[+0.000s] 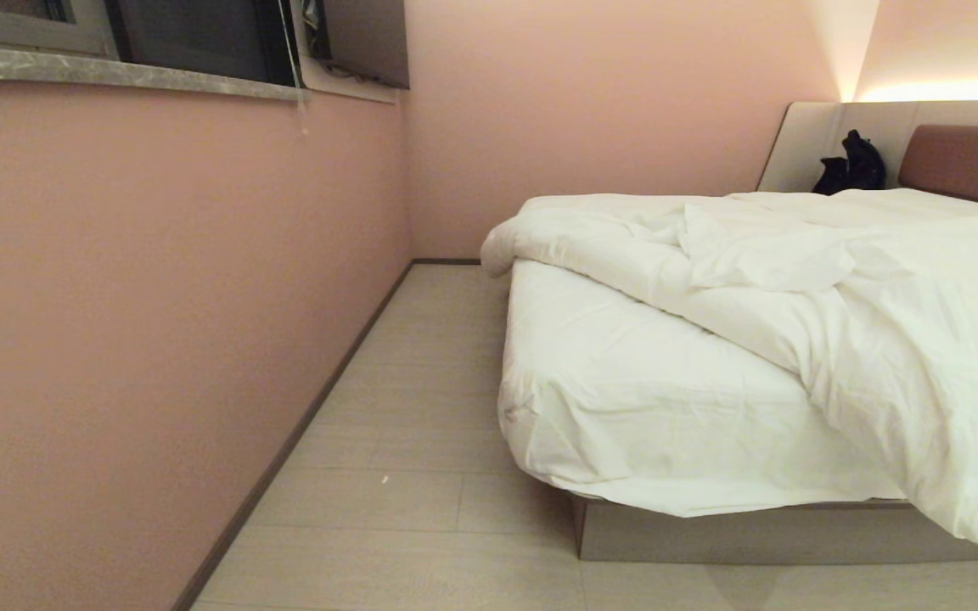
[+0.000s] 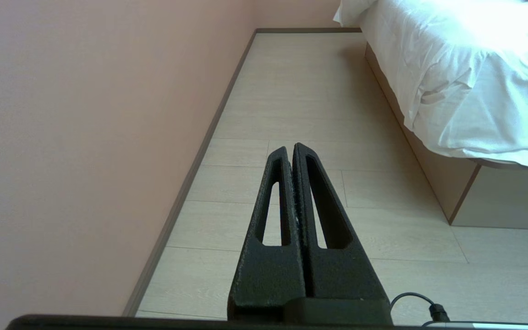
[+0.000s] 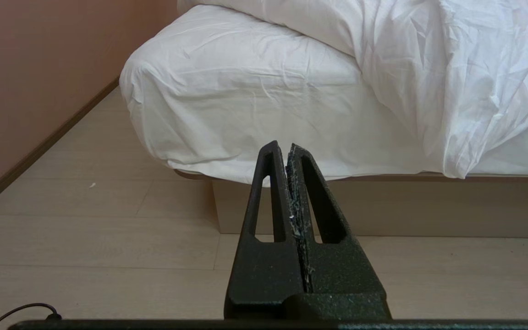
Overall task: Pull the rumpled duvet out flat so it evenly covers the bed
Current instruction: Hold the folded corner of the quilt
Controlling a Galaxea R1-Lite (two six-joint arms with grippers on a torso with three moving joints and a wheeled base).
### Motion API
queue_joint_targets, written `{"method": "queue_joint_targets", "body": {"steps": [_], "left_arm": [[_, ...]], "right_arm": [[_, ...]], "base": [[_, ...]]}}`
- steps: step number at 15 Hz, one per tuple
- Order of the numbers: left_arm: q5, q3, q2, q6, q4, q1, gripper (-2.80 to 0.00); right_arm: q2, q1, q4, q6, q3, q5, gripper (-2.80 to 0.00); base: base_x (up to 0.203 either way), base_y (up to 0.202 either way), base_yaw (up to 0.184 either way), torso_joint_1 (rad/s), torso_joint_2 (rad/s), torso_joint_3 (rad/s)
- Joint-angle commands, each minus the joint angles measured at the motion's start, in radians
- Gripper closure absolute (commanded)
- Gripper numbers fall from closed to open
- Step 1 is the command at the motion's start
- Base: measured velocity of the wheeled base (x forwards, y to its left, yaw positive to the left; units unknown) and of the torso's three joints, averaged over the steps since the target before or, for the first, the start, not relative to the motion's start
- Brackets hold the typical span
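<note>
Both grippers sit nearest my wrist cams, jaws clenched on nothing: left gripper over pale plank floor by the pink wall, right gripper low, facing the bed corner. Neither arm shows on head cam. Duvet is bunched diagonally across the mattress, one corner draping past the foot edge, sheet bare at the near-left corner. Only head cam shows the brown headboard, a dark object beside it, and the window ledge.

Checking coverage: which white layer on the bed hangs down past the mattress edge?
The duvet: puffy, creased, its corner drooping over the base; the sheet hangs loose too.
</note>
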Motion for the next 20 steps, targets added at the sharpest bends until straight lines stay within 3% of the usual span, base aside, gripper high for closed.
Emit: {"method": "queue_joint_targets", "body": {"steps": [1, 13, 20], "left_arm": [[0.0, 0.0, 0.001, 0.0, 0.0, 0.0, 0.0], [0.0, 0.0, 0.001, 0.003, 0.0, 0.0, 0.0], [0.0, 0.0, 0.001, 0.002, -0.001, 0.0, 0.0]], "right_arm": [[0.0, 0.0, 0.0, 0.0, 0.0, 0.0, 0.0], [0.0, 0.0, 0.0, 0.0, 0.001, 0.001, 0.0], [0.0, 0.0, -0.001, -0.003, 0.0, 0.001, 0.0]], "base": [[0.0, 0.0, 0.0, 0.0, 0.0, 0.0], [0.005, 0.0, 0.0, 0.0, 0.0, 0.0], [0.191, 0.0, -0.001, 0.001, 0.0, 0.002]]}}
